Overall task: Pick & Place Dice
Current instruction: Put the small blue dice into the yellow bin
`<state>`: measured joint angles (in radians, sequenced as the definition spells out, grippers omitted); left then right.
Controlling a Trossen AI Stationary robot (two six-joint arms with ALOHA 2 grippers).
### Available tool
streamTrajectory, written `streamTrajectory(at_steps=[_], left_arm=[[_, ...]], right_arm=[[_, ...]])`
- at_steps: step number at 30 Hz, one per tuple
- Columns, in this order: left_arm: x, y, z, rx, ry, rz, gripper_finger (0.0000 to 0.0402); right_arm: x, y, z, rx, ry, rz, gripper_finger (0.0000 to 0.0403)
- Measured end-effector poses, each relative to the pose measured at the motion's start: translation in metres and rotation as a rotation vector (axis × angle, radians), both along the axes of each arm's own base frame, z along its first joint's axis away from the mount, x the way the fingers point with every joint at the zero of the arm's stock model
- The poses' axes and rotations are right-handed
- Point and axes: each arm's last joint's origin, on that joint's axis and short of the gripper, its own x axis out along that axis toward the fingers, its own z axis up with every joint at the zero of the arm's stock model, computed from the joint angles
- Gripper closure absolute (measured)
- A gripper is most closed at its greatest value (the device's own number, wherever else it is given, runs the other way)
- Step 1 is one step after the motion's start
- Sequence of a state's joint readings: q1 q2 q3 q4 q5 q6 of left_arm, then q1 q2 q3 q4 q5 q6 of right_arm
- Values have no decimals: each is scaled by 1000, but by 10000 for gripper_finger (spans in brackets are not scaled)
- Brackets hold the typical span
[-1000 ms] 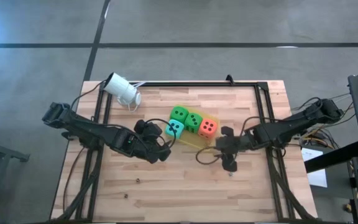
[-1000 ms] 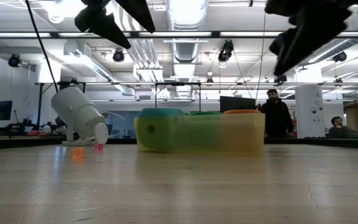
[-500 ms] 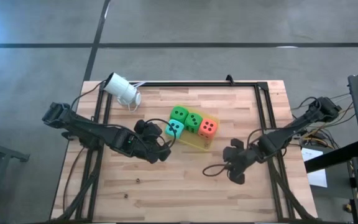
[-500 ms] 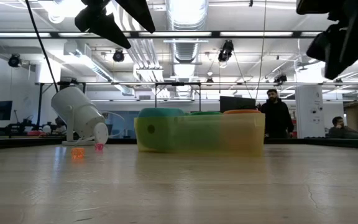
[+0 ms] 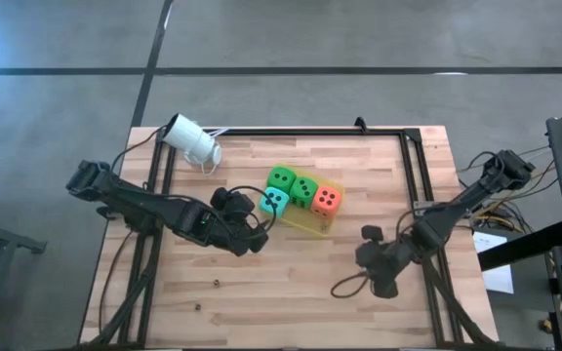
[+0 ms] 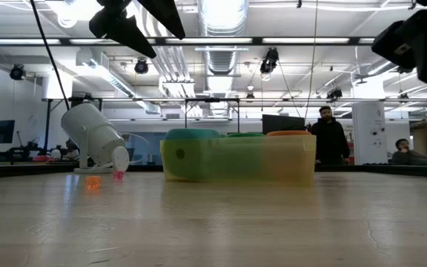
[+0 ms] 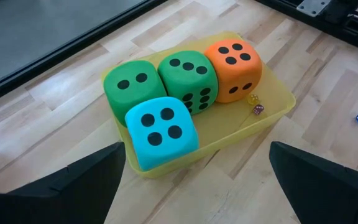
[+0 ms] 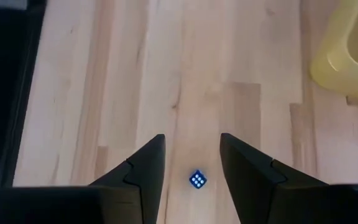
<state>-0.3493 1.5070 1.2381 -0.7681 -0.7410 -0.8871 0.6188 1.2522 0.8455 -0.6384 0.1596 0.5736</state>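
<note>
Finding four big dice [image 5: 301, 193] packed together in a yellow tray [image 7: 272, 115] near the middle of the table [image 5: 291, 292]. Seeing the teal die [image 7: 160, 130] at the tray's end nearest the left arm, showing four pips on top. Seeing two green dice [image 7: 129, 84] [image 7: 188, 78] side by side behind it, touching each other and the teal one. Seeing the orange die [image 7: 234, 62] at the far end, pressed against the second green one, four pips up. Noting two tiny dice [image 7: 252, 98] lying loose on the tray floor just beside the orange die.

Hovering the left gripper [image 5: 260, 226] just beside the teal end of the tray, jaws standing wide apart, gripping nothing.

Holding the right gripper [image 8: 192, 143] over bare wood, well apart from the tray on the side nearer the right arm. Keeping its jaws partly apart, clamping nothing. Spotting a small blue die [image 8: 197, 179] lying on the table in the gap between the two fingers, touching neither.

Noting a white camera [image 5: 191, 139] standing near the far left corner of the table, tilted. Catching a person [image 6: 329, 137] in dark clothes standing in the room beyond the table.
</note>
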Motion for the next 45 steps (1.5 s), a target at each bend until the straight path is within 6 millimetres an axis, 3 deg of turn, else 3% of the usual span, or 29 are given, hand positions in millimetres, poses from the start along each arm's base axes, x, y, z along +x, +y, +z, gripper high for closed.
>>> streamTrajectory(at_steps=[17,26,45], left_arm=[[0,0,0,0,0,0,2],[0,0,0,0,0,-1,2],[0,0,0,-2,-2,1,2]], right_arm=[[-3,4,0,-70,-18,143,280],[-4,3,-1,-183,-46,334,276],[-3,4,-4,-109,-4,203,284]])
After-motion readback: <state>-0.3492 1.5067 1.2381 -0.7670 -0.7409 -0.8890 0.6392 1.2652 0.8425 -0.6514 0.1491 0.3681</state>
